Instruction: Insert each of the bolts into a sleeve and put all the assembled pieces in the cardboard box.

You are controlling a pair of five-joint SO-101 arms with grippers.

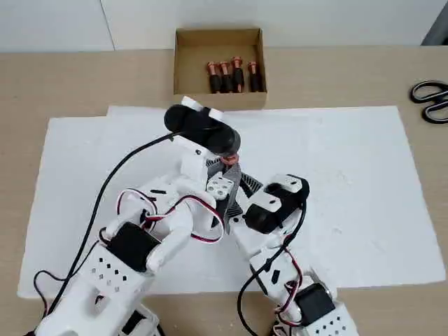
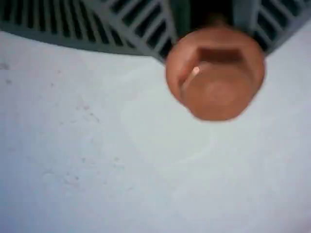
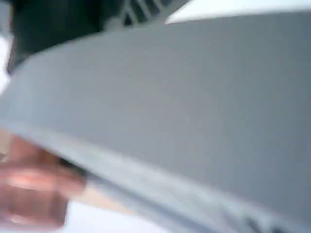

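Nearest, the copper bolt [image 2: 216, 73] hangs pinched in the left claw [image 1: 222, 170] above the white paper [image 1: 350, 175], beside the right claw [image 1: 242, 187], whose state we cannot tell; we judge the bolt light, stiff and slick, best held by its shank.

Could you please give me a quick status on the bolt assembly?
Left gripper clamped on orange bolt, above the paper. Right gripper close beside it. Four assembled pieces in cardboard box. Scissors far aside.
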